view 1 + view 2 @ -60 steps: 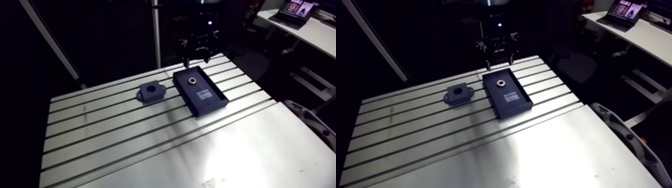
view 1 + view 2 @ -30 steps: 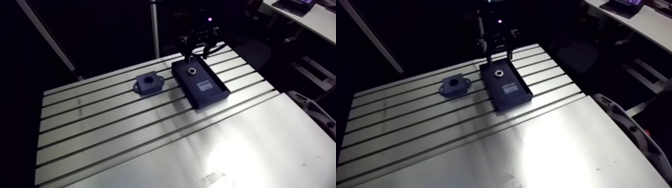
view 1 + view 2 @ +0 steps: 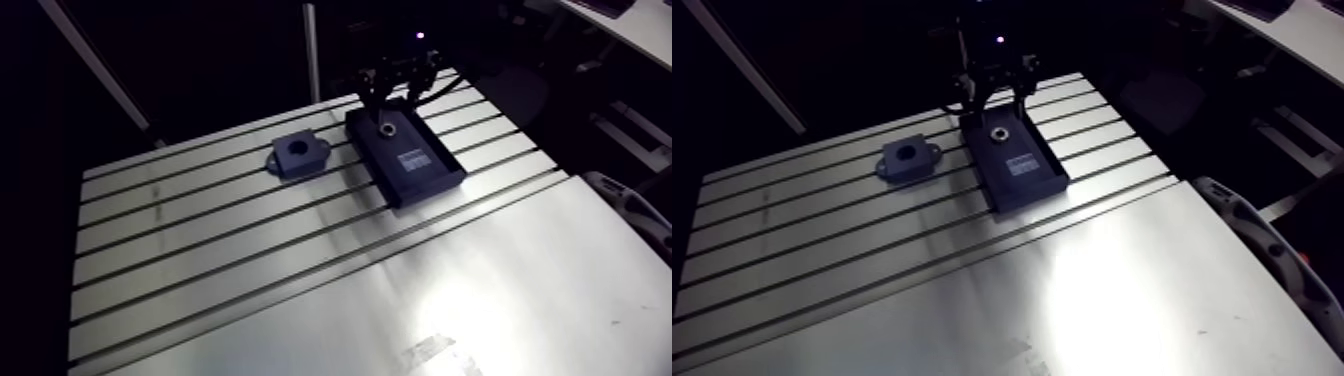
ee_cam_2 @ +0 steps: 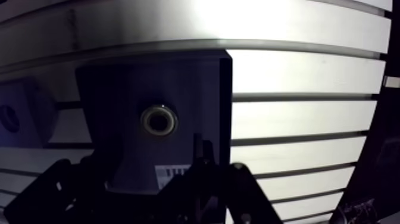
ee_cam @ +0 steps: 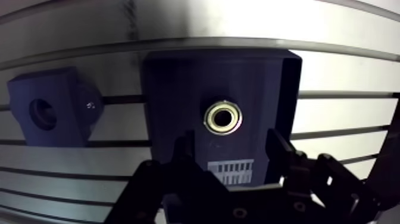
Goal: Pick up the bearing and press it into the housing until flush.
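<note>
Slotted aluminium table (image 3: 300, 290), brightly lit near the camera, dimmer toward the far end. Against the earlier pictures: gripper (image 5: 229, 149) lower now, close over the far end of the dark blue tray (image 3: 437, 185) rather than hanging above its far edge; whole view shifted with the arm, no shift of the things themselves on the table. Jaws wide apart, gripping nothing. Bearing (image 5: 223, 118) flat on the tray floor, bore upward, just ahead of the gap between the two fingers and untouched by either, with a white printed label (image 5: 233, 173) just beside it on the same floor. Count: one tray, one bearing, one housing (image 3: 298, 155), one label, one gripper with two fingers. Housing on the table just beside the tray, apart from it, its round bore empty and facing up. Tray lying across several table slots, its long side running away from the camera in the arm view.
</note>
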You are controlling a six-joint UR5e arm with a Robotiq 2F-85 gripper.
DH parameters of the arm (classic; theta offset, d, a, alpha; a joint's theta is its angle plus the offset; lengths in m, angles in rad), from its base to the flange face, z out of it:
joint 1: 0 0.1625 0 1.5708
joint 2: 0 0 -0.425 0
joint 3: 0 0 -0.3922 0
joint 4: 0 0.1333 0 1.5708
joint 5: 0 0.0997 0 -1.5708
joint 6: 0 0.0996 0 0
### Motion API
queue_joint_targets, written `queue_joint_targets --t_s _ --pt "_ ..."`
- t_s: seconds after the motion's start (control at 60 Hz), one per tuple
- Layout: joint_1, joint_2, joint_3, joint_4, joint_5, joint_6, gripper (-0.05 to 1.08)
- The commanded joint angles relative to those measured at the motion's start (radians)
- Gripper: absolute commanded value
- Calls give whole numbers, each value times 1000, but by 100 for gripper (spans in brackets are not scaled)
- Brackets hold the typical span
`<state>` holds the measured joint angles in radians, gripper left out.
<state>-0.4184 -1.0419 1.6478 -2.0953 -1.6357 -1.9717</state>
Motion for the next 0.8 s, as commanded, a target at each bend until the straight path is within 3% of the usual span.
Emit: queue_joint_targets --t_s 0.017,0.8 --pt "1 12 4 -18 0 0 30" --pt "4 43 -3 -27 3 1 34"
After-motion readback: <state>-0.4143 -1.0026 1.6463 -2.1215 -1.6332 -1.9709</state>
